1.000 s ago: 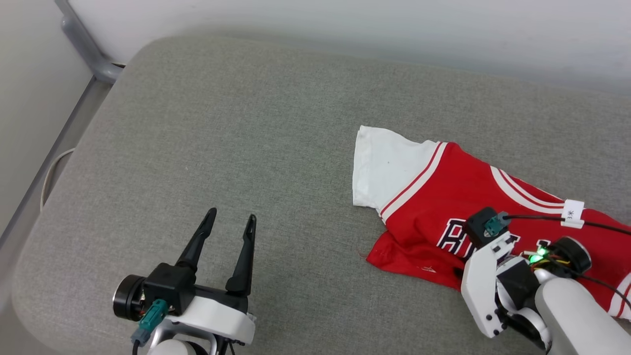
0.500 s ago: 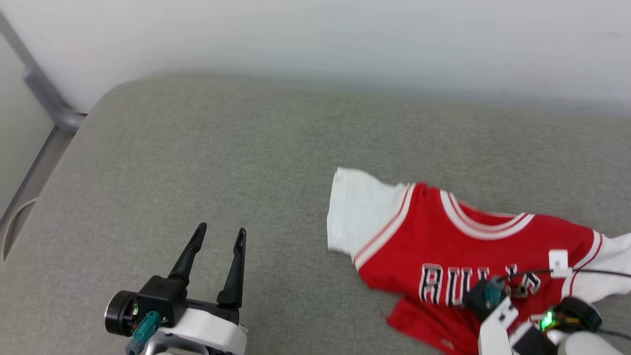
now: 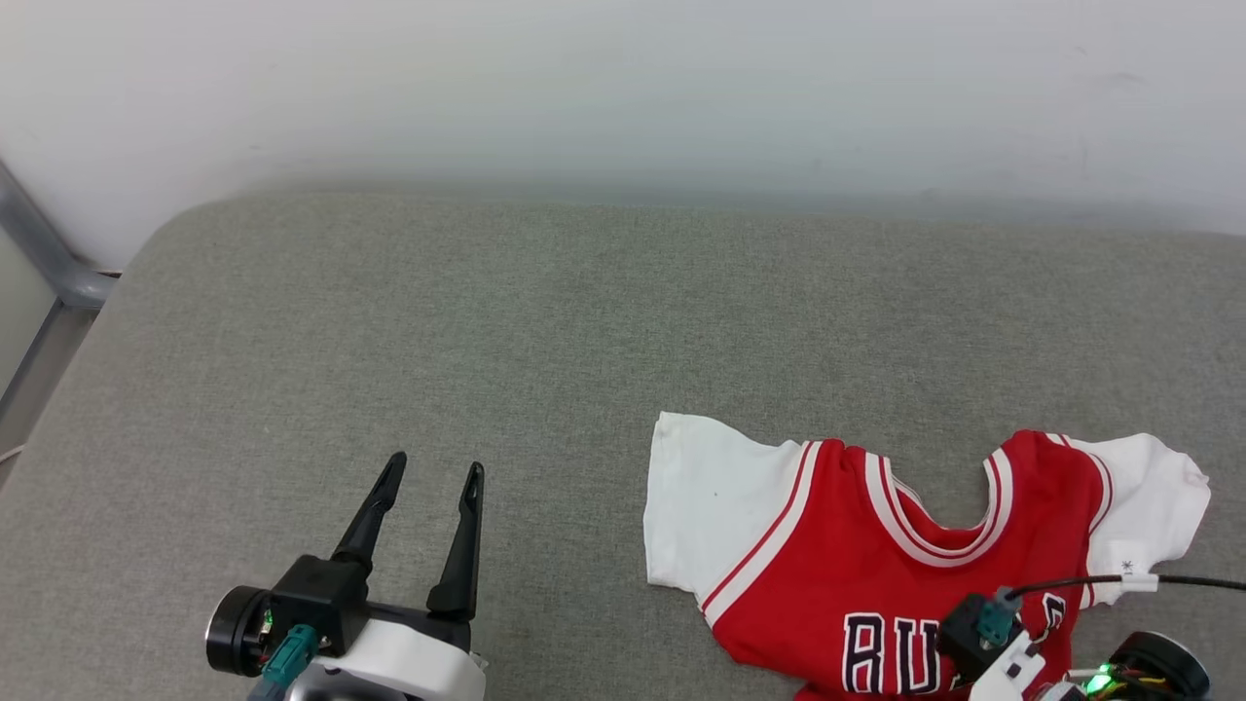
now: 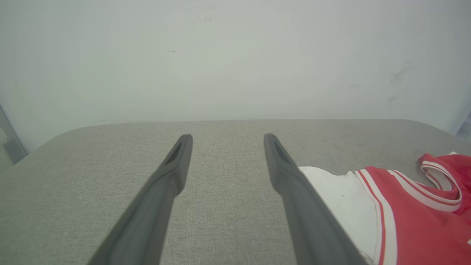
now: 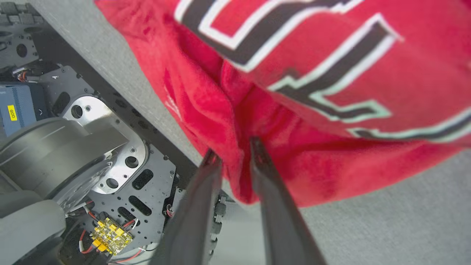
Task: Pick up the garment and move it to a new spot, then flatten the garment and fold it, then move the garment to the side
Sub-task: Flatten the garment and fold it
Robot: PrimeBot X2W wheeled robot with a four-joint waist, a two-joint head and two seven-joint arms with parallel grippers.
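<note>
The garment [image 3: 876, 545], a red jersey with white sleeves and navy lettering, lies spread on the grey padded table [image 3: 389, 321] at the lower right, collar pointing to the wall. In the right wrist view my right gripper [image 5: 232, 147] is opening around a bunched fold of the garment [image 5: 294, 73] at its hem, right at the table's front edge. My right wrist housing [image 3: 1003, 657] covers part of the lettering. My left gripper [image 3: 436, 463] hovers open over bare table, left of the white sleeve [image 4: 338, 191]. Nothing sits between the left gripper [image 4: 227, 137] fingers.
A white wall [image 3: 623, 88] runs along the table's far edge. A grey metal frame [image 3: 49, 263] stands past the left corner. Below the front edge, my own base with metal plates [image 5: 92, 147] shows. A black cable [image 3: 1188, 582] crosses the right sleeve.
The head camera has shifted. The garment has swung round with my right gripper on its hem, so the collar now faces the wall and both sleeves show. The left gripper stays open.
</note>
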